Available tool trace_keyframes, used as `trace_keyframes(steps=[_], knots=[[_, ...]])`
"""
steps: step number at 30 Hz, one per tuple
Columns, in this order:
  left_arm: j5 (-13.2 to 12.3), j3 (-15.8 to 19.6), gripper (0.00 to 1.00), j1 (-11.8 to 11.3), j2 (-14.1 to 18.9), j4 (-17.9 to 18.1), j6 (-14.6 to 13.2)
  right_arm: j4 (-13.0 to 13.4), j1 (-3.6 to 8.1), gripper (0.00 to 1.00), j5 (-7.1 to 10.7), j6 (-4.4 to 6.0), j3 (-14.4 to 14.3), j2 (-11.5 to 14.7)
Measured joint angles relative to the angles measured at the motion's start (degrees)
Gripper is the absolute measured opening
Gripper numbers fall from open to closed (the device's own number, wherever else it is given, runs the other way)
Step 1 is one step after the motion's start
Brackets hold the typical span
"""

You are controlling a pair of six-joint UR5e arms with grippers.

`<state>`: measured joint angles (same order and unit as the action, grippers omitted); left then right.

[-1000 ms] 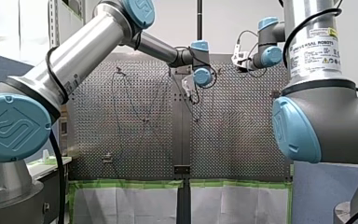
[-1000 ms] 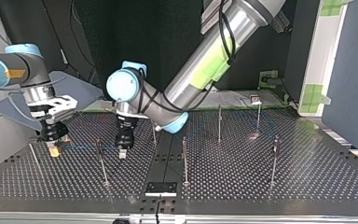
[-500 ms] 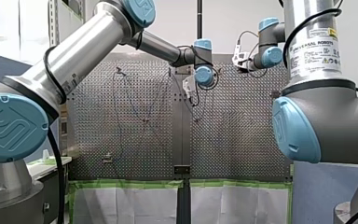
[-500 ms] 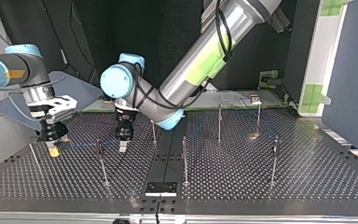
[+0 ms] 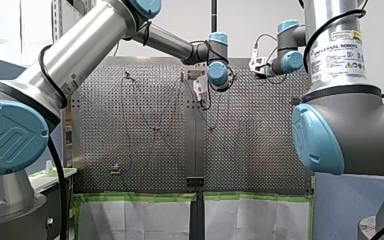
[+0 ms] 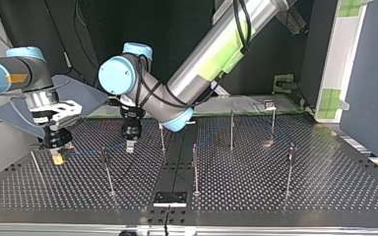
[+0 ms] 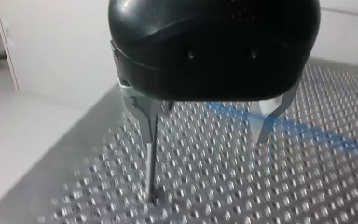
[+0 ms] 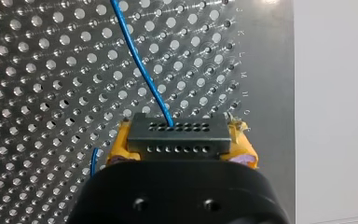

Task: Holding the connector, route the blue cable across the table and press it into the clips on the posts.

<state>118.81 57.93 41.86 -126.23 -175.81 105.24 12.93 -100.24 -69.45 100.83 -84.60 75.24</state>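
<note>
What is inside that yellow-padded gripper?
My right gripper clamps a grey connector with rows of holes; the blue cable leaves it. Its lower part is hidden behind the gripper's black body.

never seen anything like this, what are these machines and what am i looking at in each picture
These are two robot arms at a metal table full of holes. The front view looks from behind the arms; the top view faces them from across the table, so the sides swap. The other two come from cameras on the wrists. Thin posts stand on the table. My right gripper, with yellow pads, clamps a grey connector, and the blue cable runs out of it. My left gripper is open and holds nothing; one post stands close by one finger.
</note>
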Motion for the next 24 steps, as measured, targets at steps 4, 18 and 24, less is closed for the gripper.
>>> trace_keyframes(steps=[4, 18, 24], knots=[[-2.08, 2.17, 1.0, 0.68, 2.19, 0.31, -0.02, 0.0, 0.0, 0.02, 0.0, 0.0, 0.0, -0.02], [-2.64, 8.53, 1.0, 1.2, 8.56, 5.53, -0.13, 0.0, 0.0, 0.02, 0.0, 0.0, 0.0, -0.06], [-0.55, 11.08, 1.0, 0.91, 11.1, 8.06, 0.34, -0.03, 0.0, 0.02, 0.0, 0.0, -0.01, -0.09]])
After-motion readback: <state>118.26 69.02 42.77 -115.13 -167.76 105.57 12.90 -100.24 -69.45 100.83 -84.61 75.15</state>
